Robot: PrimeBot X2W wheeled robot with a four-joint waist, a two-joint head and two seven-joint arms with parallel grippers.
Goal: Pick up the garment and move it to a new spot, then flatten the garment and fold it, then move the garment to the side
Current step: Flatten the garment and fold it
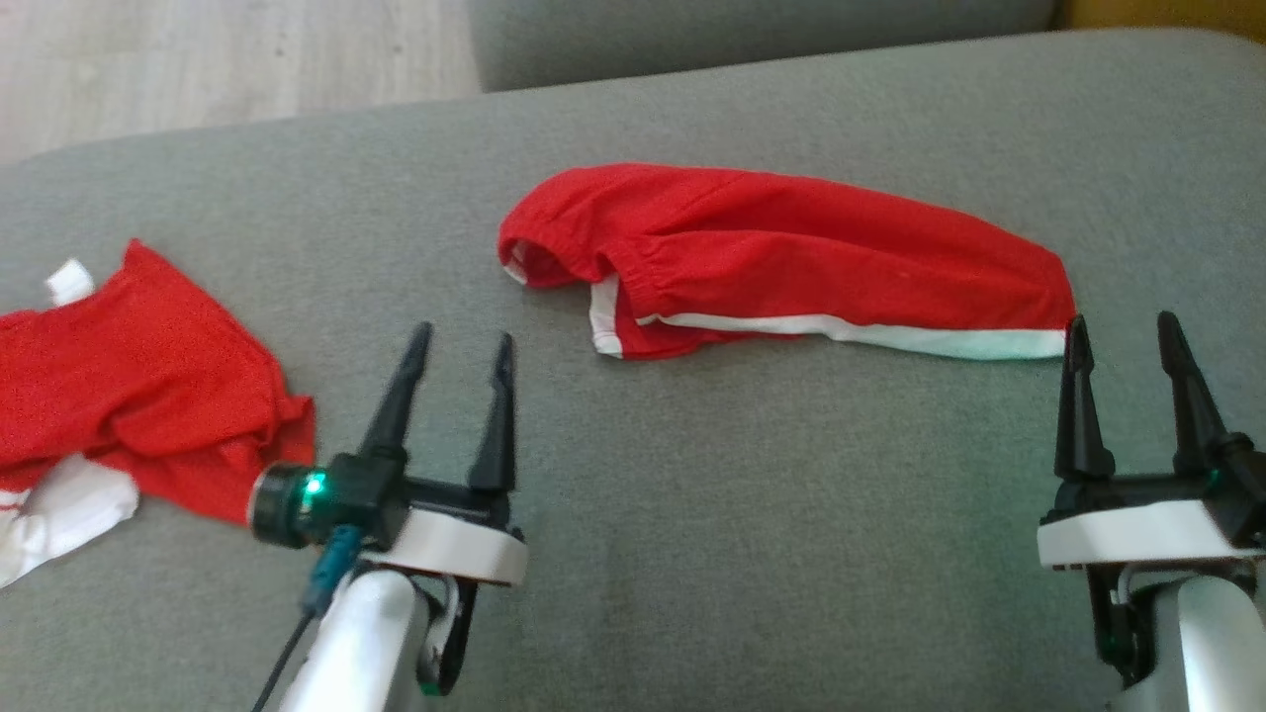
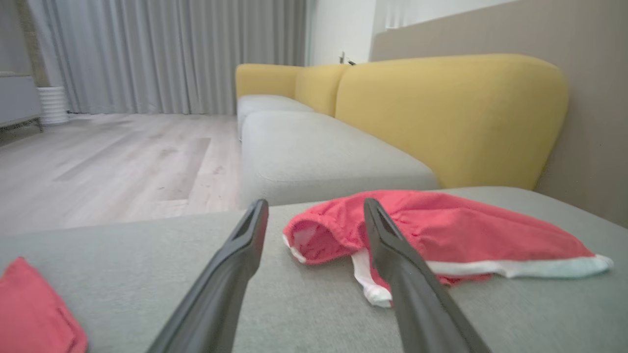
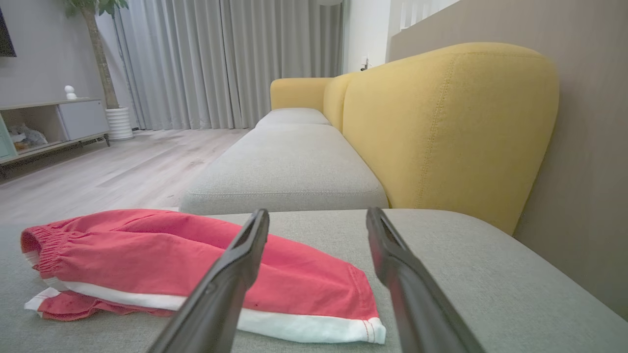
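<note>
Red shorts with white trim [image 1: 781, 259] lie folded in a long strip on the grey cushion [image 1: 712, 514], waistband to the left. They appear in the left wrist view [image 2: 441, 235] and the right wrist view [image 3: 162, 255]. My left gripper [image 1: 463, 340] stands open, empty, a little below and left of the waistband. My right gripper [image 1: 1123, 332] is open and empty, just off the shorts' white-hemmed right end. A second red and white garment [image 1: 138, 386] lies crumpled at the cushion's left edge, also seen as a red corner [image 2: 34, 314].
Beyond this cushion runs a grey seat [image 3: 289, 166] with yellow backrests [image 3: 451, 127]. Pale wood floor [image 2: 108, 162] lies to the left, with curtains [image 2: 167, 54] and a low cabinet [image 3: 54, 122] far off.
</note>
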